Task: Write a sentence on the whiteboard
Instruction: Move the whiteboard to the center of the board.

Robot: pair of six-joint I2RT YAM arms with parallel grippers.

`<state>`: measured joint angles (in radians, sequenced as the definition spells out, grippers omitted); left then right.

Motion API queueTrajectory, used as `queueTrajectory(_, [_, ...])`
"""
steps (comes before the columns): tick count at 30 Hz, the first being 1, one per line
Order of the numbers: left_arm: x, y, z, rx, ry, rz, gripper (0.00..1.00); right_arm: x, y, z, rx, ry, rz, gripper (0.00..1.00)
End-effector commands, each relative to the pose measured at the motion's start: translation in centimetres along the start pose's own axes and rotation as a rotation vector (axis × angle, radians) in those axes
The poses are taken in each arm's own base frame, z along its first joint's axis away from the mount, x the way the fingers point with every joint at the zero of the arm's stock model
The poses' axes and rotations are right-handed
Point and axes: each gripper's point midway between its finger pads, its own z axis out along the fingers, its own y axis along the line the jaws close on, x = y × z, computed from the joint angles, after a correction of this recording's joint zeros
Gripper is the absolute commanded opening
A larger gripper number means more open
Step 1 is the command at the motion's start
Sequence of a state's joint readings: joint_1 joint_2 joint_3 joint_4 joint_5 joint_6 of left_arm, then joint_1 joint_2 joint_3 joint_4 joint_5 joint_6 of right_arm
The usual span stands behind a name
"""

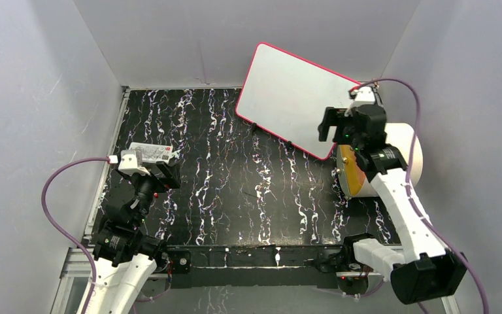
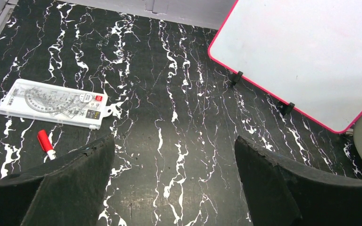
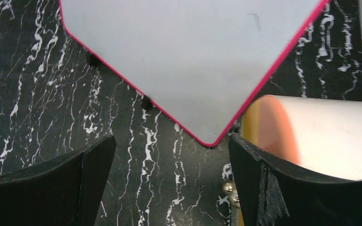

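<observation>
The right gripper [image 3: 172, 137] hangs spread wide and empty, the whiteboard [image 3: 188, 56] standing just ahead of it, one lower corner between its fingers [image 3: 56, 183]; the left gripper [image 2: 174, 139] is likewise spread, the whiteboard well ahead to its right, a red marker [image 2: 45, 143] near its left finger.

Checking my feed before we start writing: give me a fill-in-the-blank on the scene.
The whiteboard has a ___ frame.
The marker beside the ruler pack has a ___ cap.
The left fingers and right fingers stand ___, holding nothing.
Missing words: pink; red; open.
</observation>
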<state>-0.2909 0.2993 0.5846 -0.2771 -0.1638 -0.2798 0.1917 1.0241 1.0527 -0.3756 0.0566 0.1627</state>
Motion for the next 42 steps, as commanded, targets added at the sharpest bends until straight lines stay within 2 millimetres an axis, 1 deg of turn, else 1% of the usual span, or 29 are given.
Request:
queueTrajectory(1, [-0.8, -0.5, -0.1, 0.028, -0.023, 0.021, 0.95, -2.0, 3.4, 0.9, 0.006, -0.053, -0.033, 0.99])
queueTrajectory(3, [-0.8, -0.5, -0.1, 0.029, -0.027, 0.026, 0.95, -1.0, 4.6, 2.0, 0.015, -0.038, -0.05, 0.99])
queueTrajectory(5, [-0.8, -0.4, -0.1, 0.024, -0.029, 0.026, 0.95, -0.3, 5.3, 2.9, 0.043, -0.035, -0.053, 0.99])
queueTrajectory(6, [-0.7, -0.4, -0.1, 0.024, -0.03, 0.028, 0.95, 0.0, 5.3, 3.4, 0.073, -0.036, -0.053, 0.99])
queueTrajectory(13, [-1.0, 0.1, -0.3, 0.001, -0.043, 0.037, 0.95, 3.2, 7.6, 7.0, 0.169, 0.02, -0.028, 0.99])
queueTrajectory(16, [-0.9, 0.5, -0.3, -0.021, -0.044, 0.045, 0.95, 4.9, 8.2, 8.2, 0.23, 0.035, 0.004, 0.97])
queueTrajectory(19, [-0.7, 0.7, -0.1, -0.031, -0.043, 0.05, 0.95, 7.0, 9.1, 9.3, 0.277, 0.05, 0.034, 0.95])
queueTrajectory(21, [-0.8, 0.7, -0.1, -0.03, -0.048, 0.053, 0.95, 8.4, 9.5, 10.2, 0.309, 0.059, 0.053, 0.92])
queueTrajectory(23, [-0.9, 0.7, -0.2, -0.028, -0.052, 0.054, 0.95, 10.1, 9.7, 11.3, 0.339, 0.083, 0.076, 0.87])
queueTrajectory(24, [-0.8, 0.7, -0.2, -0.031, -0.05, 0.055, 0.95, 10.6, 9.6, 11.8, 0.357, 0.087, 0.089, 0.85])
queueTrajectory(28, [-0.8, 0.8, -0.3, -0.039, -0.054, 0.056, 0.95, 12.1, 8.8, 13.3, 0.442, 0.073, 0.127, 0.75])
queueTrajectory(31, [-0.8, 0.8, -0.3, -0.036, -0.055, 0.061, 0.95, 12.9, 9.0, 14.7, 0.453, 0.066, 0.131, 0.66])
queueTrajectory(34, [-0.7, 0.7, -0.2, -0.033, -0.051, 0.063, 0.95, 13.8, 9.3, 15.9, 0.468, 0.068, 0.132, 0.62])
queueTrajectory(38, [-0.7, 0.7, -0.2, -0.033, -0.051, 0.065, 0.95, 14.7, 8.6, 17.2, 0.531, 0.053, 0.125, 0.54])
queueTrajectory(42, [-0.7, 0.6, -0.2, -0.028, -0.054, 0.064, 0.95, 15.3, 8.0, 18.3, 0.576, 0.026, 0.12, 0.52])
